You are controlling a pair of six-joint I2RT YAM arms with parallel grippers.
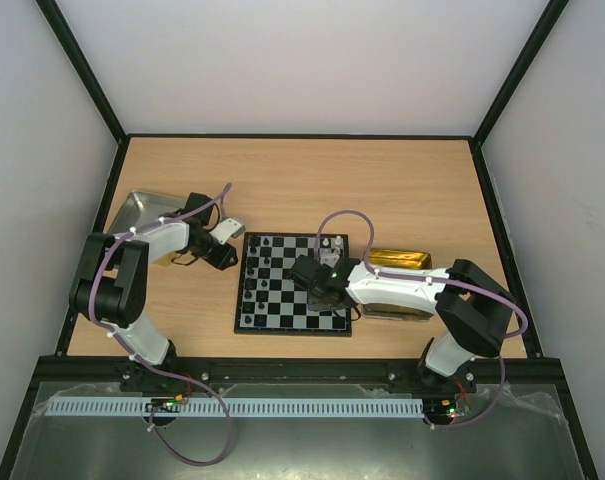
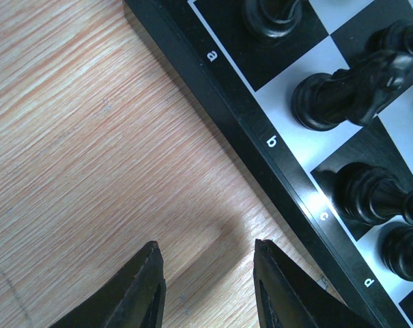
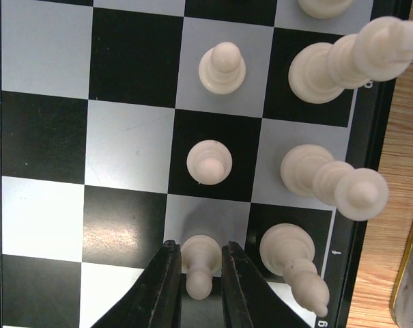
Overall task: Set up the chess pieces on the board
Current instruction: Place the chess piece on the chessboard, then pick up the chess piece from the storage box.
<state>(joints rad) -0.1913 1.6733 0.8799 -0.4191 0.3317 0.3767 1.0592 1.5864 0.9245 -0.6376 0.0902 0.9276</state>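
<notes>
The board (image 1: 282, 300) lies at the table's middle, with black chess pieces (image 1: 258, 262) along its left side and white ones (image 1: 329, 243) at its far right. My right gripper (image 1: 310, 272) hovers over the board. In the right wrist view the right gripper (image 3: 199, 246) is part open around a white pawn (image 3: 201, 263) over a silver square of the board (image 3: 131, 157). Other white pawns (image 3: 209, 162) and taller white pieces (image 3: 329, 179) stand beside it. My left gripper (image 1: 225, 257) is open and empty over bare wood just left of the board's rim (image 2: 261, 137), near a black knight (image 2: 343, 92).
A plain silver tray (image 1: 142, 208) sits at the far left behind the left arm. A gold tray (image 1: 400, 259) lies right of the board, partly under the right arm. The table's black frame borders all sides.
</notes>
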